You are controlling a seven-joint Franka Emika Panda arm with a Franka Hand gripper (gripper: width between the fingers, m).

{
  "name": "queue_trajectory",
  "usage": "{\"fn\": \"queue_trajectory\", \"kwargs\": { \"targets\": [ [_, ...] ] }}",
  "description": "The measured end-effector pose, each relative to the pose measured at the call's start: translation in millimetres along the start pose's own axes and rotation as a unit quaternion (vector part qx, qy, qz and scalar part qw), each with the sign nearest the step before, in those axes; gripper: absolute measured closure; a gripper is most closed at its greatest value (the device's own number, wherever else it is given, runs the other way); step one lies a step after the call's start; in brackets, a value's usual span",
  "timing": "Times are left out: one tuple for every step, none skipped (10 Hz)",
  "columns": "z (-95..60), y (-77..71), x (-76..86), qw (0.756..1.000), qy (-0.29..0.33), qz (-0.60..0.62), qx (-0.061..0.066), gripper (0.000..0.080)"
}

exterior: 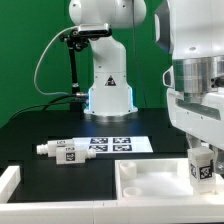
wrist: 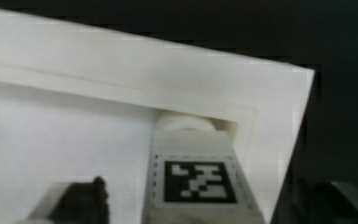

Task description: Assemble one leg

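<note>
Exterior view: the white Franka arm descends along the right edge of the frame, its two-finger gripper point(exterior: 203, 160) positioned at the lower right over a large white square tray-shaped part with raised rims point(exterior: 140, 185) that fills the bottom right of the frame on the black table point(exterior: 40, 140). Between the fingers stands a small white stubby plastic leg carrying a black-and-white square tag point(exterior: 202, 170), upright, with its lower end inside the tray near the tray's far right corner; the jaws are opening and letting go of this leg. Two more white legs of the same kind point(exterior: 60, 151) lie on their sides on the table at centre left, well apart from the tray, just beside the thin flat white marker board point(exterior: 115, 143) at frame centre. A further white part point(exterior: 8, 185) shows at the lower left edge, cut off by the frame. The arm's white base point(exterior: 108, 80) stands at upper centre before a green backdrop. Wrist view: the released leg point(wrist: 197, 175) appears at lower centre, tag facing the camera, its rounded end close to an inner corner of the tray's rim point(wrist: 140, 75); one dark finger point(wrist: 91, 198) is visible at the lower left, blurred.
</note>
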State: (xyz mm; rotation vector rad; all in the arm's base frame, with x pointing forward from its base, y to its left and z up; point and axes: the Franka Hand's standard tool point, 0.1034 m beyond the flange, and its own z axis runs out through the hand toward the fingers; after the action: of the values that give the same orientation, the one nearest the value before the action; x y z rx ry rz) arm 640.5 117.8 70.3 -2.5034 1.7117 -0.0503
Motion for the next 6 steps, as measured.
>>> {"fn": "queue_trajectory", "kwargs": {
  "targets": [
    [-2.6, -3.1, -3.7, 0.994, 0.003, -0.105, 0.012, 0.0186],
    [-6.8, 0.4, -4.7, 0.981, 0.004, -0.195, 0.017, 0.0161],
    [-8.8, 5.6, -4.5, 0.971, 0.004, -0.240, 0.015, 0.0161],
    [-7.6, 5.1, -4.0, 0.964, 0.005, -0.266, 0.014, 0.0152],
    [-7.2, 5.4, -3.7, 0.953, 0.006, -0.304, 0.013, 0.0152],
    [-7.1, 5.6, -3.5, 0.944, 0.006, -0.330, 0.013, 0.0151]
  ]
}}
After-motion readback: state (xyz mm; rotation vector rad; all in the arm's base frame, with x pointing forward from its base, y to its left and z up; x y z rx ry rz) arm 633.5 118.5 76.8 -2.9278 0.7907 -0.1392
